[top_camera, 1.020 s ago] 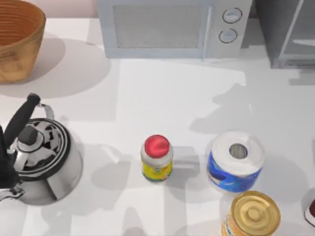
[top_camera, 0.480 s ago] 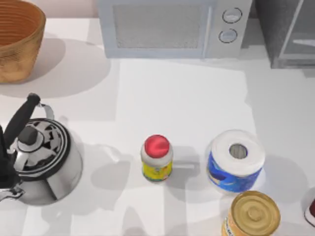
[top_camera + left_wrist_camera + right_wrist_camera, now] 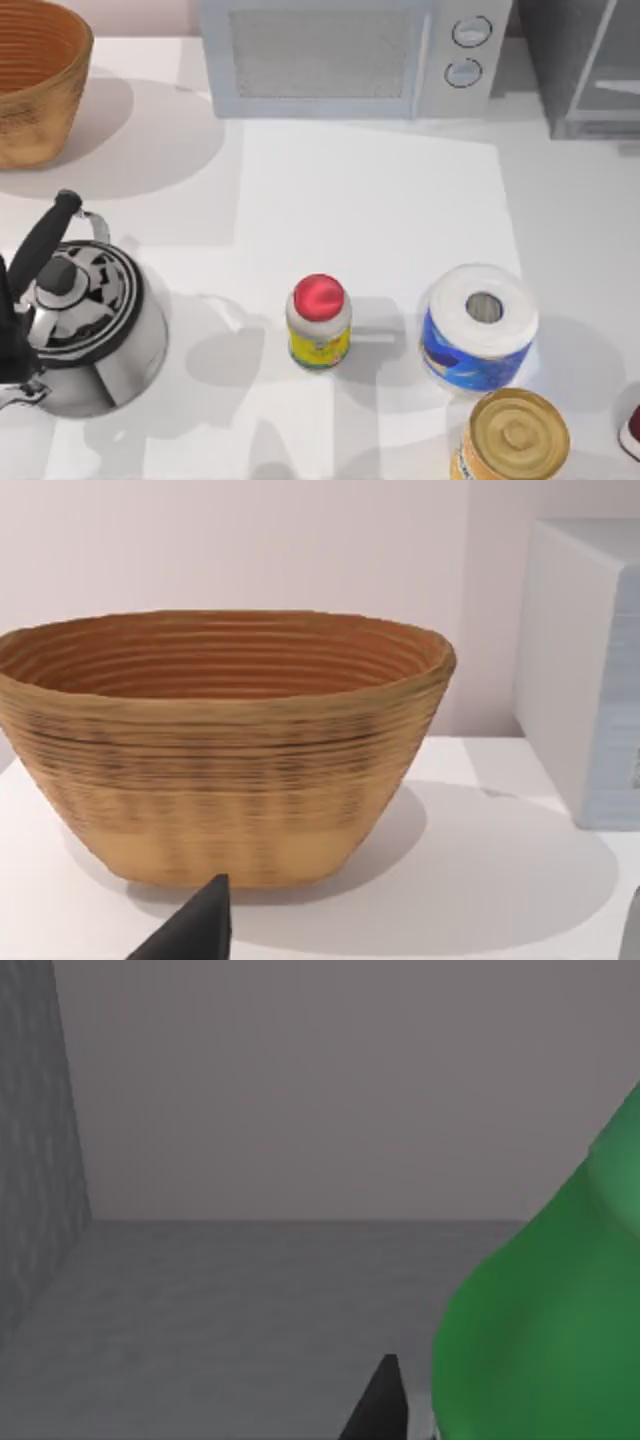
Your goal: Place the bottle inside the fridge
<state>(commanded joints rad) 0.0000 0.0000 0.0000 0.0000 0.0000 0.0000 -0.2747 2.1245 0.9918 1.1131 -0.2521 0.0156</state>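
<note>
A white table point(image 3: 360, 190) carries the scene, with a pale wall behind it. In the right wrist view, one dark fingertip of the right gripper point(image 3: 378, 1405) rises just beside the bottle point(image 3: 550, 1330), whose green translucent body bulges large in front of the camera; whether the fingers pinch it or have let go cannot be told. Bottle and gripper sit within a grey-walled, grey-floored cavity, judged to be the inside of the fridge point(image 3: 580, 60). The bottle is probably light, thin-walled and smooth, so slippery; a grip across the body suits it better than one at the narrow neck. In the left wrist view the left gripper point(image 3: 195, 935) idles near the basket point(image 3: 220, 740). Well in front of the fridge stands the paper roll point(image 3: 478, 325).
</note>
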